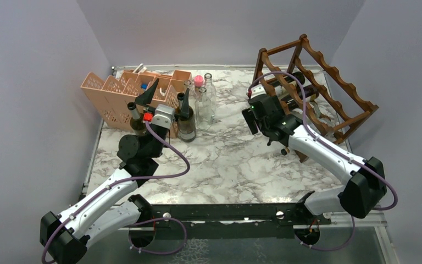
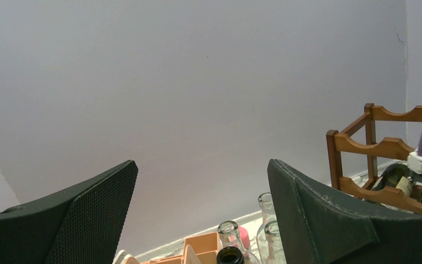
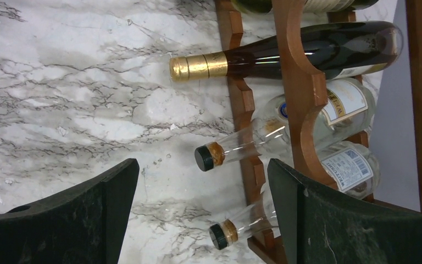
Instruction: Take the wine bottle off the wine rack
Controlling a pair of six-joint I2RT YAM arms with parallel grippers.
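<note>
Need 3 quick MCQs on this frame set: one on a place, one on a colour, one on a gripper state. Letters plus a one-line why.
1. In the top view, where on the table does the wine rack stand?
A. back left corner
B. back right
C. front centre, between the arm bases

2. What colour is the foil on the neck of the dark bottle lying in the rack?
A. gold
B. blue
C. white

3. What state is the right gripper in?
A. shut on a bottle neck
B. open, holding nothing
C. shut, empty

Answers:
1 B: the top view shows the rack at the far right, by the right wall.
2 A: the right wrist view shows a shiny gold wrap at the neck's end.
3 B: its two fingers stand wide apart and clamp nothing.
</note>
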